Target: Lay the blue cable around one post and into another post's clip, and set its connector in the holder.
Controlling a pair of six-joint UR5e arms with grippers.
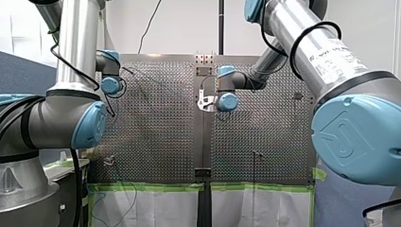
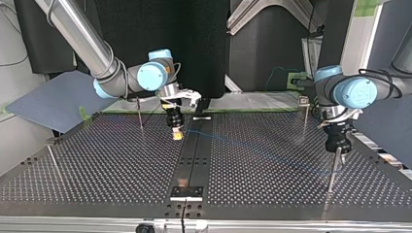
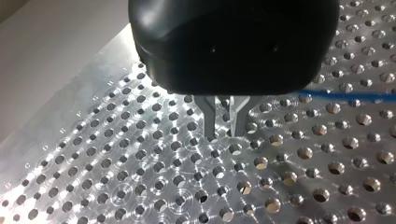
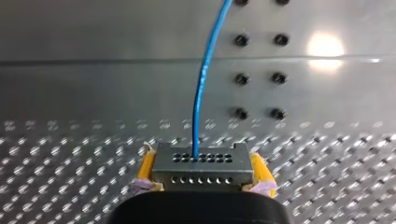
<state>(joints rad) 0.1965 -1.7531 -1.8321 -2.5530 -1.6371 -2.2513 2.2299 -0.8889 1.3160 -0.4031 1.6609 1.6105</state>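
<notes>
connector [image 4: 201,173]: grey metal block, two rows of small holes, thin glossy blue cable [image 4: 201,93] leaving one hole | right tool [image 2: 177,135]: yellow pads clamp connector over perforated counter's [image 2: 107,165] centre strip | left tool [image 3: 224,135]: metal fingers nearly closed, empty

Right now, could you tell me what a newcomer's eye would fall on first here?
First, the grey connector clamped between my right gripper's yellow pads, near the perforated table's middle. From it the blue cable runs across toward my left gripper, which hangs by a thin post at the top view's right.
</notes>
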